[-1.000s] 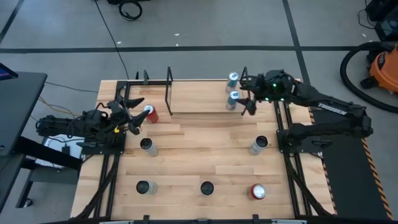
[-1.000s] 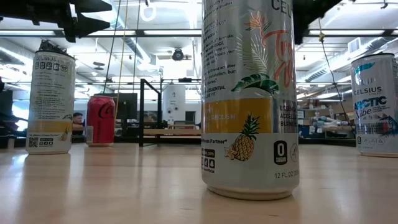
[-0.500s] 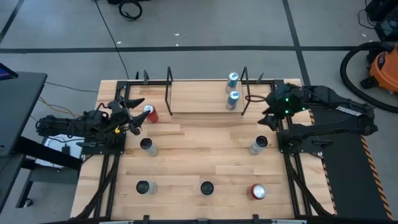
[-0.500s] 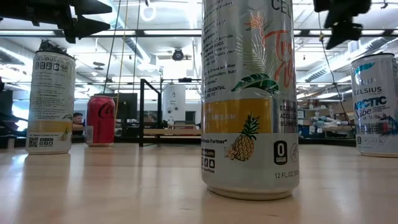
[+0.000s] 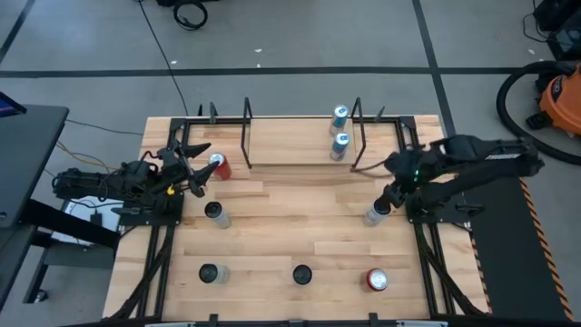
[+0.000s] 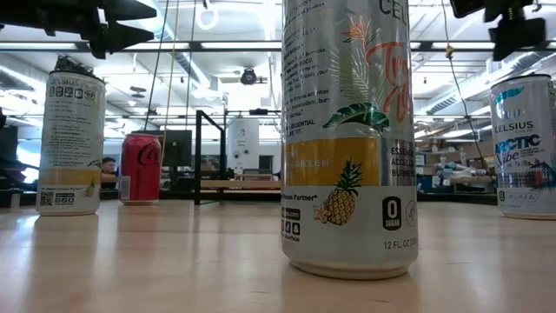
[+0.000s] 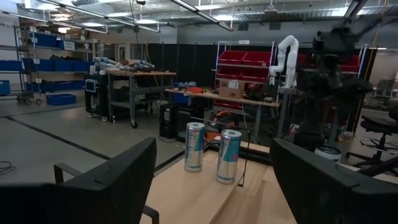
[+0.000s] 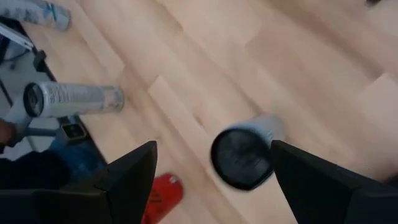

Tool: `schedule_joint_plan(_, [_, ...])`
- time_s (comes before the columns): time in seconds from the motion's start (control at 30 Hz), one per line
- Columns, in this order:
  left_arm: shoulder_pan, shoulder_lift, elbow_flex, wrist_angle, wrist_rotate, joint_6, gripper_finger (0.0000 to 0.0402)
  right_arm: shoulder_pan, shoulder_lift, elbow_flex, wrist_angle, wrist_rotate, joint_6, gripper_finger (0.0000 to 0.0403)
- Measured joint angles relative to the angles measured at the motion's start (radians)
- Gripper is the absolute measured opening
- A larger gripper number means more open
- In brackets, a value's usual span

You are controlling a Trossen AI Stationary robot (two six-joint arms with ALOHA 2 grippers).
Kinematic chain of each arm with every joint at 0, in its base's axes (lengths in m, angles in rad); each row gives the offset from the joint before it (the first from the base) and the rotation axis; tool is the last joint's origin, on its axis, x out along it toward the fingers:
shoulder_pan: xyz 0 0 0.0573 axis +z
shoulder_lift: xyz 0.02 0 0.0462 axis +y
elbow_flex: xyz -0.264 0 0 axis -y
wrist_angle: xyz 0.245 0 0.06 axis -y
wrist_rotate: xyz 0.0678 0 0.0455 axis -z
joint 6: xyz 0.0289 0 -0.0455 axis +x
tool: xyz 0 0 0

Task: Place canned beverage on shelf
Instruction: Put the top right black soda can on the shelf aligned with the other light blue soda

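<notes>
**Right gripper poised over a can, 2 cans on the shelf**

High view: the shelf (image 5: 290,150) lies along the far edge of the surface (image 5: 290,227), its light-wood platform between black rod frames. 2 silver-blue cans (image 5: 339,132) stand on its right end, one behind the other. The right gripper (image 5: 388,193) is directly above a silver can (image 5: 376,213) near the right edge, fingers spread and holding nothing. The left gripper (image 5: 192,168) waits at the far left, just beside a red can (image 5: 220,164), its fingers released. More cans stand loose on the surface: 1 at left-centre (image 5: 215,213), and along the near edge a dark-topped can at left (image 5: 210,273), another at centre (image 5: 301,274) and a second red can (image 5: 377,280) at right.

Low view: a tall pineapple-printed can (image 6: 347,139) fills the middle; the right gripper (image 6: 508,22) hangs just above an Arctic-labelled can (image 6: 524,148) at right.

Left wrist view: both dark fingers (image 7: 118,174) stand wide apart, with the 2 shelf cans (image 7: 211,152) far ahead.

Right wrist view: the spread fingers (image 8: 124,177) frame the dark top of the silver can (image 8: 244,155) below, apart from it.
</notes>
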Motion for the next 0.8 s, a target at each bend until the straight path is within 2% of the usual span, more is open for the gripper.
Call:
schedule_joint_plan(0.13, [0.0,0.0,0.0,0.0,0.0,0.0,0.0316,0.117,0.051,0.0,-0.023,0.069,0.126,0.032])
schedule_joint_plan(0.33, [0.0,0.0,0.0,0.0,0.0,-0.001,0.0316,0.215,0.145,0.0,-0.112,0.12,0.319,0.032])
schedule_joint_plan(0.47, [0.0,0.0,0.0,0.0,0.0,-0.001,0.0316,0.238,0.199,0.0,-0.118,0.121,0.395,0.032])
schedule_joint_plan(0.8, [0.0,0.0,0.0,0.02,0.0,0.003,0.0316,0.225,0.305,-0.003,-0.132,0.127,0.447,0.032])
